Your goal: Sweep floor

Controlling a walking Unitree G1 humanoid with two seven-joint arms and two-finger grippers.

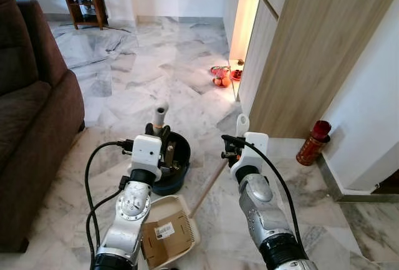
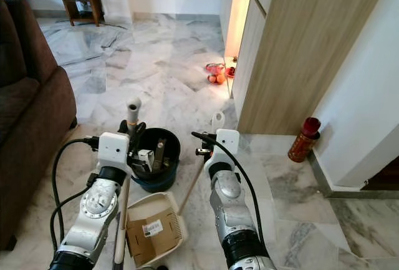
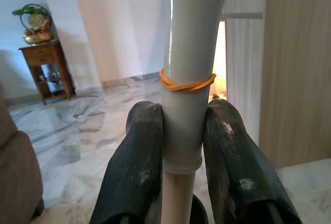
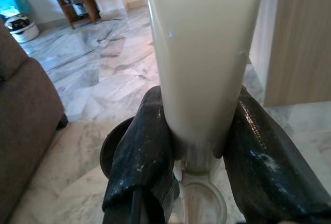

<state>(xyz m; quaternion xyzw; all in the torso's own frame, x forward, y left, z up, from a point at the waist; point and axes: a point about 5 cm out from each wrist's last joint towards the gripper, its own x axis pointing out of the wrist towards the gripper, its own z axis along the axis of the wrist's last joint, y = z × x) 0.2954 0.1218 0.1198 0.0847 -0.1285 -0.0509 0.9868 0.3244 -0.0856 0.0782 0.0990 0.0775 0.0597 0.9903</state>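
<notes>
My left gripper (image 1: 159, 134) is shut on the grey-white broom handle (image 3: 189, 79), which has an orange rubber band around it and stands upright. Below it on the floor lies the cream dustpan (image 1: 181, 206), holding a piece of brown cardboard (image 1: 165, 236). My right gripper (image 1: 240, 140) is shut on the cream grip of the dustpan (image 4: 201, 53). The dustpan's wooden stick (image 1: 209, 188) slants down toward the pan, and the broom's head is hidden. In both wrist views the black fingers (image 3: 137, 167) (image 4: 142, 157) press on either side of the handles.
A dark round bin (image 1: 179, 173) with items inside stands just past the dustpan. A brown sofa (image 1: 31, 126) runs along the left. A wooden cabinet (image 1: 312, 52) and a red bottle (image 1: 313, 143) are on the right. Fruit and small items (image 1: 220, 77) lie by the lit niche. Open marble floor stretches ahead.
</notes>
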